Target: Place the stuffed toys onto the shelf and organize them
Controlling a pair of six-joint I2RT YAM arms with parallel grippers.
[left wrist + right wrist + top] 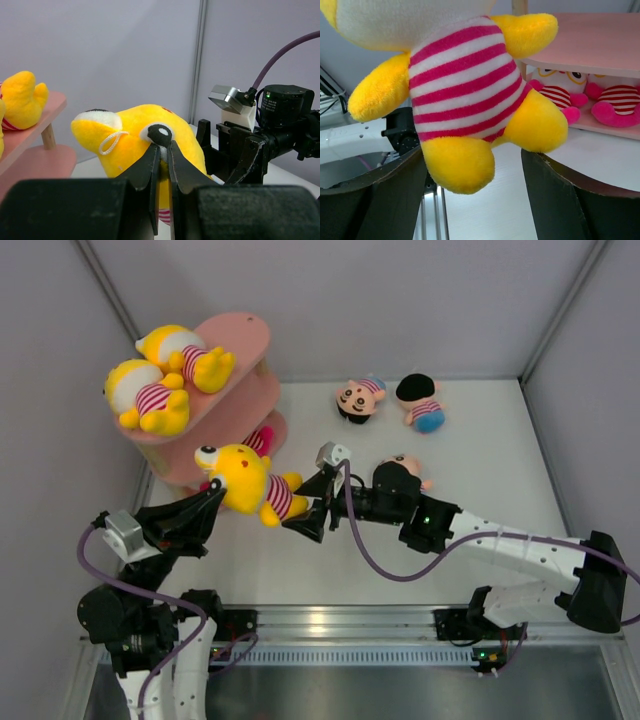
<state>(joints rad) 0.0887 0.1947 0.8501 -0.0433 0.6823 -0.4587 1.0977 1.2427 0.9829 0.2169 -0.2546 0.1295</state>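
A yellow stuffed toy (243,478) in a red-and-white striped shirt hangs in the air in front of the pink shelf (245,335). My left gripper (214,492) is shut on its head beside the black eye (161,134). My right gripper (312,506) stands open around the toy's legs. In the right wrist view the two yellow feet (462,162) sit between the wide fingers (555,190), and one foot rests on the right fingertip. Two more yellow toys (180,352) (145,392) lie on the shelf's upper boards. Magenta toys (615,97) sit on a lower board.
Two pink-faced toys (358,397) (420,402) lie on the white table at the back. A third (410,470) lies partly under my right arm. Grey walls enclose the table on three sides, and the shelf stands in the back left corner.
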